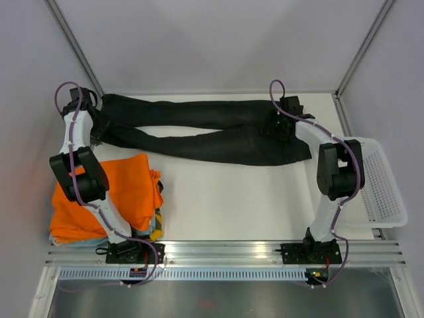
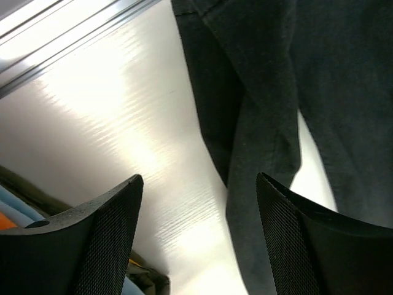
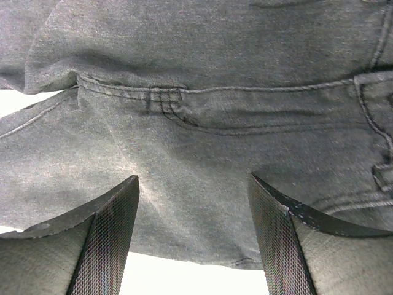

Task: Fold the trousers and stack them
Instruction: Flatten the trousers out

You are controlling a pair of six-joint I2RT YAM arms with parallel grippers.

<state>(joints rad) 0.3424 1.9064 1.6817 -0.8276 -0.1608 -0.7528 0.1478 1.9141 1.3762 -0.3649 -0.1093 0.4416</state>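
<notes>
I see the black trousers [image 1: 212,136] lying flat, legs slightly parted: the stitched waist sits beneath my right gripper [image 3: 193,184], the leg ends just beside my left gripper [image 2: 199,181].

The trousers [image 1: 212,136] span the table [image 1: 232,199] behind the clothes pile [image 1: 119,192].

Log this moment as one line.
trousers: spread out, unfolded, far side | left jaws: open at leg ends | right jaws: open above waist
</notes>
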